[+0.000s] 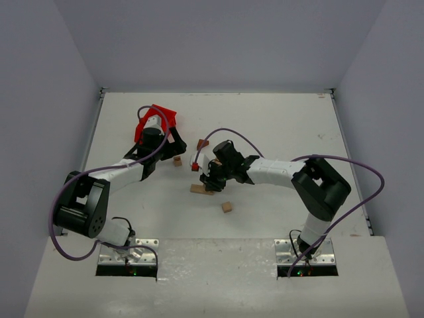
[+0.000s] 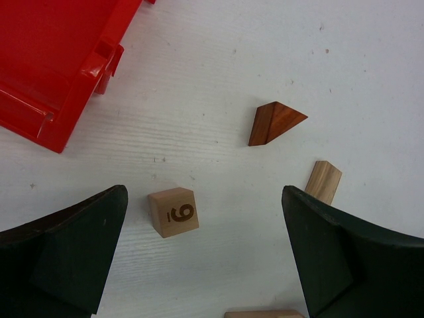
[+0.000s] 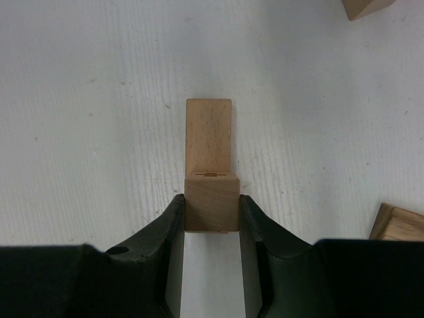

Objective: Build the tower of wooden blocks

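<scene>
My right gripper (image 3: 212,213) is shut on a pale wooden cube (image 3: 212,199), one finger on each side. The cube is at the near end of a flat pale slab (image 3: 209,132) lying on the table; from above this pair is at the right gripper (image 1: 209,180), with the slab (image 1: 197,189) sticking out to the left. My left gripper (image 2: 205,252) stands wide open over the table with nothing gripped. A tan cube marked with a 9 (image 2: 173,212) lies just inside its left finger. Beyond it lie a reddish-brown wedge (image 2: 273,122) and a tilted slab (image 2: 324,181).
A red plastic bin (image 2: 59,59) sits close behind the left gripper (image 1: 167,154), at the back left of the table. A loose cube (image 1: 227,207) lies in front of the right gripper. Block corners show at the right wrist view's top right (image 3: 364,6) and right edge (image 3: 397,225).
</scene>
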Tool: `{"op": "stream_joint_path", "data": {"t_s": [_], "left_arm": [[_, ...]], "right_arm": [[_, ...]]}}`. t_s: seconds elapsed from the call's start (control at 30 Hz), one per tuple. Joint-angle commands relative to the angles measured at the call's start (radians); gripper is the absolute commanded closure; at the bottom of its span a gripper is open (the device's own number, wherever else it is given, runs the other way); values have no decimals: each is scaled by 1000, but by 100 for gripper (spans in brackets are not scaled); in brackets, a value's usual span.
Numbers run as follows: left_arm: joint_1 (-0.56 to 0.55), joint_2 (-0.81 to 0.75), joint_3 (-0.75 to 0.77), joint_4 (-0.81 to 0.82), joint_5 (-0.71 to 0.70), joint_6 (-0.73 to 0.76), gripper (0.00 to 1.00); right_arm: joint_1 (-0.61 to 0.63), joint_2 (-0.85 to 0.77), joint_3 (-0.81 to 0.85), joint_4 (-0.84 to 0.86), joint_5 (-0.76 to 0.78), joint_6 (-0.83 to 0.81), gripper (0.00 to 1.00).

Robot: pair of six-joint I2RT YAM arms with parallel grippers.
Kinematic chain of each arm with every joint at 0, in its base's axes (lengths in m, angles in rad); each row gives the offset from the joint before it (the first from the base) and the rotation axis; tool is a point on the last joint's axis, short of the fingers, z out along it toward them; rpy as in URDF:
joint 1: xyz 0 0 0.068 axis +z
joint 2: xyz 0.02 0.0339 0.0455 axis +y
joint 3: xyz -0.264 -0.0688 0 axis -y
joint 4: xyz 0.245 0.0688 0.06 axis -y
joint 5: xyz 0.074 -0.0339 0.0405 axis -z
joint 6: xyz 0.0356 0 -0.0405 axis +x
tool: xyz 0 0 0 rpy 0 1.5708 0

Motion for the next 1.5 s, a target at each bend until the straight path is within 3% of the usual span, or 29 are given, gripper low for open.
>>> {"op": "stream_joint_path", "data": {"t_s": [0.0, 0.37, 0.83, 1.1, 1.27, 1.4, 1.47], "left_arm": [[-6, 7, 24, 45, 8, 5, 0], [-6, 9, 25, 42, 6, 5, 0], [-8, 7, 26, 41, 5, 5, 0], [-11, 14, 35, 27, 6, -2, 0], [-18, 28, 46, 9, 2, -15, 0], [-31, 52, 56, -19, -17, -20, 1], [-32, 67, 62, -42, -44, -30, 3]], "right_arm": [[4, 0, 36, 24, -14, 2, 71], [6, 9, 39, 23, -10, 1, 65], [11, 7, 43, 23, -15, 3, 48], [12, -26, 45, 38, 8, 34, 24], [11, -86, 33, 57, 42, 63, 18], [12, -152, 7, 81, 153, 153, 1], [11, -201, -22, 114, 262, 226, 1]]}}
